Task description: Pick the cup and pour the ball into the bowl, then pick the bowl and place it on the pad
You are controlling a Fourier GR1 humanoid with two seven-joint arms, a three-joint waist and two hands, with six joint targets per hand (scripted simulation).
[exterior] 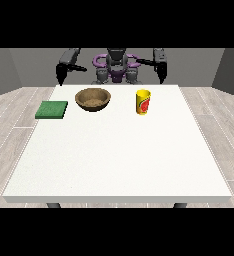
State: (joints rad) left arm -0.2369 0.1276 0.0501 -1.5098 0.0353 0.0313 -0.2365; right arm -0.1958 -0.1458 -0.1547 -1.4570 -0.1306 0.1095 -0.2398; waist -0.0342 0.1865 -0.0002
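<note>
The cup (143, 102) stands upright on the white surface (119, 160), toward the far edge and to the right of the middle of the view. It is yellow with a red mark on its side. Whether a ball lies inside it cannot be told from this angle.

To the left of the cup, well apart from it, sits the brown bowl (93, 99), also upright, its open mouth showing a speckled inside. Farther left again, near the left edge of the surface, lies the flat green pad (52, 110); it is close to the bowl but not touching it. The three things form a rough row along the far part of the surface, and nothing rests on the pad.

The robot (117, 67) stands behind the far edge, at the top of the view. Both arms are raised and bent outward at its sides. The hand at the view's left (60, 75) hangs above the far left corner of the surface, behind and above the pad, touching nothing. The hand at the view's right (162, 74) hangs above the far edge, behind and to the right of the cup, also touching nothing. Both hands point downward and hold nothing; they are too small and dark to tell whether they are released or clenched.
</note>
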